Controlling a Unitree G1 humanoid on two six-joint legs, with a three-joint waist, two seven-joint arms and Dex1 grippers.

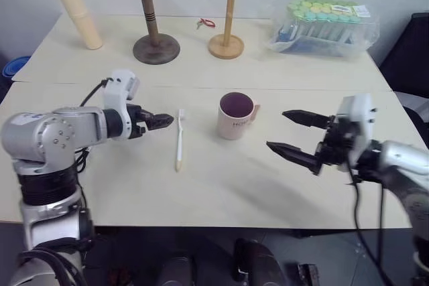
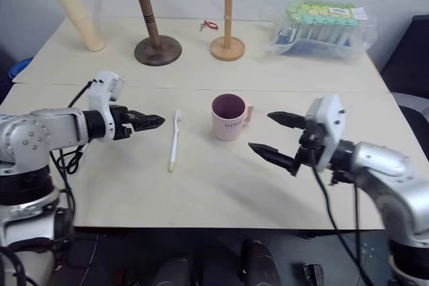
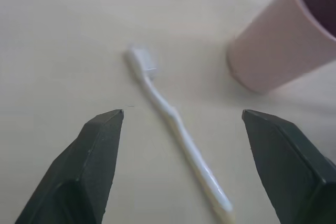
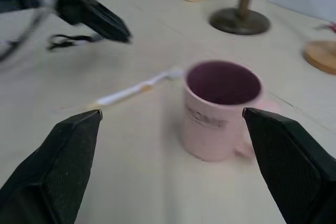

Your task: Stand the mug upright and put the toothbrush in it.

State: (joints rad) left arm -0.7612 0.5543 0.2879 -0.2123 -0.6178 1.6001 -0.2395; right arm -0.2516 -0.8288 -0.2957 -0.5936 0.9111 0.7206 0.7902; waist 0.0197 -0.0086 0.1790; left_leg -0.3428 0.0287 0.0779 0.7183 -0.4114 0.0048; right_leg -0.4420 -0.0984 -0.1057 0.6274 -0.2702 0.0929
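The pale pink mug (image 1: 234, 117) stands upright near the middle of the cream table (image 1: 201, 185), its dark maroon inside facing up and its small handle on the side toward the right gripper. The white toothbrush (image 1: 179, 140) lies flat on the table just to the mug's left, apart from it, bristle end pointing away from the robot.

The left gripper (image 1: 163, 121) hangs close beside the toothbrush's bristle end, its black fingers spread with nothing between them; the left wrist view shows the toothbrush lying in the gap ahead of them. The right gripper (image 1: 292, 134) sits to the mug's right, apart from it, fingers wide and empty.

Along the table's far side stand a cream cylinder (image 1: 78, 13), a dark wooden stand (image 1: 147, 15), a light wooden rack (image 1: 228, 11) and a clear plastic box (image 1: 325, 28).
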